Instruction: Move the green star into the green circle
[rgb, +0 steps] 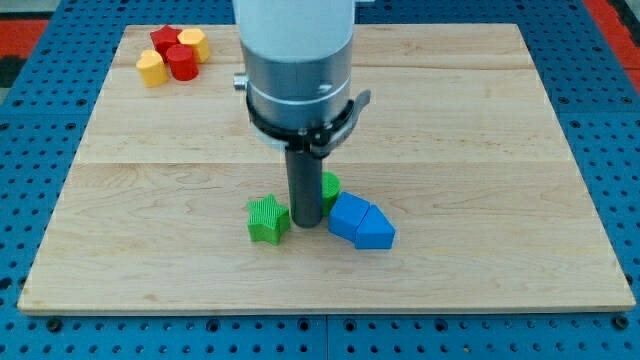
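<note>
The green star lies on the wooden board, below the middle of the view. My tip stands just to the star's right, close to or touching it. The green circle is partly hidden behind the rod, just right of it and a little toward the view's top. The rod stands between the star and the circle.
Two blue blocks lie pressed together just right of my tip, below the green circle. At the view's top left sits a cluster of red blocks and yellow blocks. A blue pegboard surrounds the board.
</note>
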